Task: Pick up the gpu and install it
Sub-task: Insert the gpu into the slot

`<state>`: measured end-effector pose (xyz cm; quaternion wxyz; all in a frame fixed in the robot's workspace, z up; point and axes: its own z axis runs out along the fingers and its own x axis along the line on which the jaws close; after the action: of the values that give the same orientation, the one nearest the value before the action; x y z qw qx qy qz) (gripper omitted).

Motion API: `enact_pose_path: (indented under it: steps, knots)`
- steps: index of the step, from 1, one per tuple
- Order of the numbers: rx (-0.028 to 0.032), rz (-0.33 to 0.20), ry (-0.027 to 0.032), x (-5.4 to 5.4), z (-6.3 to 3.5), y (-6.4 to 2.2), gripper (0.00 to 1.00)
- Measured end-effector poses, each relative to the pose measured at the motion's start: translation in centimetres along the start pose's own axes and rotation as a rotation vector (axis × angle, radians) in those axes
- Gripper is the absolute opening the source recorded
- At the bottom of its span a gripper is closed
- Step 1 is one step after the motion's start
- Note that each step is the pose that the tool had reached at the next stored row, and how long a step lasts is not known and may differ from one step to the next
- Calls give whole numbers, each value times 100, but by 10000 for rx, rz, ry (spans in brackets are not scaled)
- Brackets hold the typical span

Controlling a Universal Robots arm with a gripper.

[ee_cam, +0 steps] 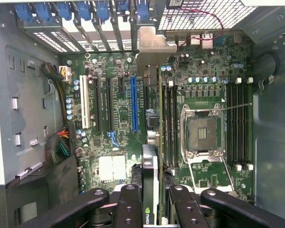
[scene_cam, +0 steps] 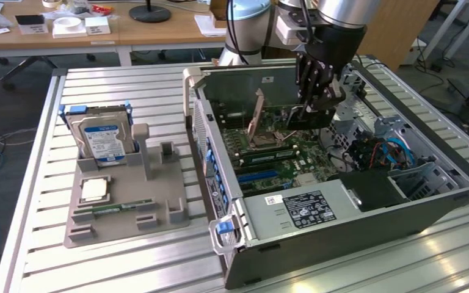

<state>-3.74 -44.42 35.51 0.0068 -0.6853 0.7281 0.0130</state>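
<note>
Wrist view, nearest things first: the hand (ee_cam: 152,209) is closed on the gpu (ee_cam: 150,164). Its black fingers (ee_cam: 128,204) press the two flat faces, so the card stands on edge with its thin side toward the camera. That grip, I judge, keeps the connector edge pointing down at the motherboard (ee_cam: 97,142) and leaves the long edge free to meet a slot. The card hangs just beside the blue slot (ee_cam: 133,104), between it and the memory slots (ee_cam: 168,123). Whether its lower edge touches the board I cannot tell.

Beyond the fingers, the silvery bracket (ee_cam: 152,45) at the card's far end reaches toward the rear wall, near the row of blue clips (ee_cam: 80,10). This suggests the card is turned so its bracket lines up with a rear opening. The open processor socket (ee_cam: 202,130) lies on the other side of the memory slots, apart from the card.

Exterior view: the computer case (scene_cam: 414,201) lies on its side on the table (scene_cam: 120,79) with its open face up, probably so the arm can reach straight down into it. At the exterior view's left, well apart from the case, a grey holder (scene_cam: 129,213) props a hard drive (scene_cam: 102,137) upright, easy to grasp by its faces.
</note>
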Motion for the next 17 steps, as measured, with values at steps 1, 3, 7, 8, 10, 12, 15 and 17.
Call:
enact_pose_path:
  steps: [1, 3, 7, 8, 10, 12, 15, 17]
  knots:
    - [1, 0, 0, 0, 1, 0, 27]
    - [0, -1, -2, 8, 1, -1, 27]
    - [0, 1, 0, 19, 1, -1, 27]
    - [0, 1, 1, 19, 2, -1, 27]
    - [0, -1, 0, 20, 4, -2, 27]
    - [1, 0, -3, 22, 7, -1, 27]
    - [0, 0, -1, 27, 6, -2, 27]
    - [1, 0, -1, 30, 6, -2, 27]
